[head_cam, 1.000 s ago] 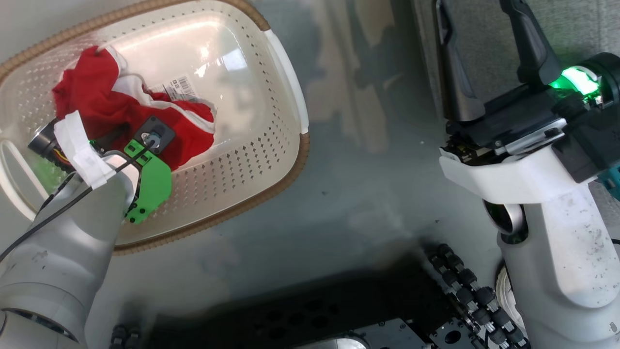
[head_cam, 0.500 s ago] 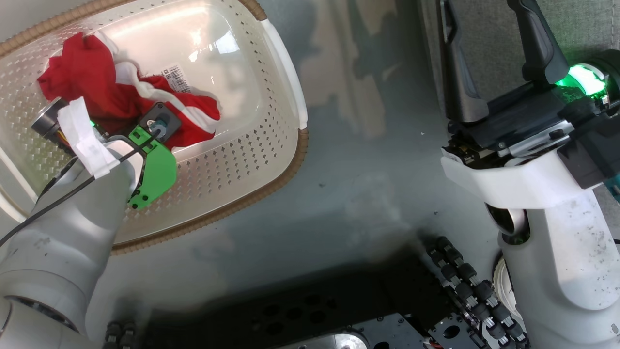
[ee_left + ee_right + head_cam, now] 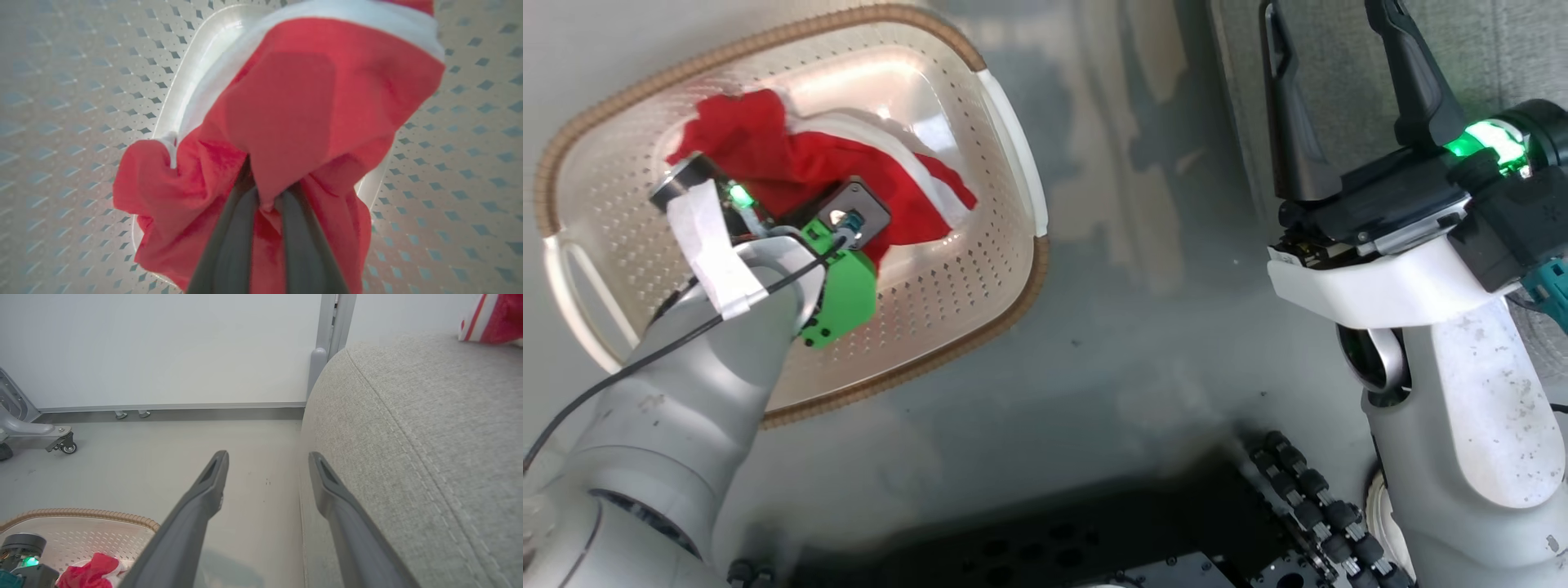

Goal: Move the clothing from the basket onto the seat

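The robot's dark base (image 3: 1094,531) sits nearest, on a glossy grey floor (image 3: 1135,327).

To the left, the left arm reaches down into the basket (image 3: 947,278), which stands on the floor. In the left wrist view the left gripper (image 3: 267,192) has its fingers (image 3: 229,245) clamped together on a fold of the clothing (image 3: 286,102), with red cloth bunched around them and a white trim band across the far side. The clothing (image 3: 849,171) is inside the basket, between its perforated walls (image 3: 61,102). Whether it touches the bottom cannot be told.

To the right, the right gripper (image 3: 1323,16) points away from the robot with its fingers (image 3: 196,506) spread apart and nothing between them. It hangs at the left edge of the seat (image 3: 429,437), its left finger over the floor (image 3: 122,465) and its right finger against the seat's rounded side. The basket's brown rim (image 3: 81,516) and some red cloth (image 3: 90,571) show at the near left of this view.

Farther off, a second red garment (image 3: 494,316) with white stripes lies on the seat's far right. Beyond the floor stand a pale wall (image 3: 163,347), a grey post (image 3: 327,335) beside the seat and, at the far left, a frame on castors (image 3: 61,443).
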Tool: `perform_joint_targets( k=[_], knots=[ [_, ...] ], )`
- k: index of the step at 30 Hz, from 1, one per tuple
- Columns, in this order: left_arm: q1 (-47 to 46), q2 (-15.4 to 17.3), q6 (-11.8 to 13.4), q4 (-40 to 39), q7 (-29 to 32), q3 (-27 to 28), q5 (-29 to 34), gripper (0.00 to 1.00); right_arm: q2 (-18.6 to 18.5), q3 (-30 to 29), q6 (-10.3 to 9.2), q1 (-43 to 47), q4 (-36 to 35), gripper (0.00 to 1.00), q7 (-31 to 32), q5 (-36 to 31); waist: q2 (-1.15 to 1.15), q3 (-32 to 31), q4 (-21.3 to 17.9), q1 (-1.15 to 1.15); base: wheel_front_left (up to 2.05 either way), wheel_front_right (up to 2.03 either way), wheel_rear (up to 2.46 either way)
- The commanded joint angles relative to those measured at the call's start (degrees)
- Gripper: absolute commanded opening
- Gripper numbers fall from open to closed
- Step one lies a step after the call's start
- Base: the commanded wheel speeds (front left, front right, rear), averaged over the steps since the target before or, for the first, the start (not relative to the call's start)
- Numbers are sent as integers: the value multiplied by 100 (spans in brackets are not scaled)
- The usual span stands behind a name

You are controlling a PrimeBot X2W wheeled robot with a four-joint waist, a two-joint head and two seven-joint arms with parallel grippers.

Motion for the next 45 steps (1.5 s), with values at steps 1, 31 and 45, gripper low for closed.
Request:
perform_joint_targets(
  k=[1,31,45],
  knots=[
    [58,-32,-8,-2,-65,-27,-84,0,-19,-10,-10,84,66,100,-2,21,0,-341,142,0,0,0,0],
    [2031,-100,243,-2686,-222,779,-667,0,-21,-162,-10,1034,1272,100,-2,47,0,-3254,879,0,0,0,0],
    [2738,14,264,-4319,-222,1881,-623,0,-20,-253,-9,1678,1455,100,-2,153,0,-4233,870,0,0,0,0]
  ],
)
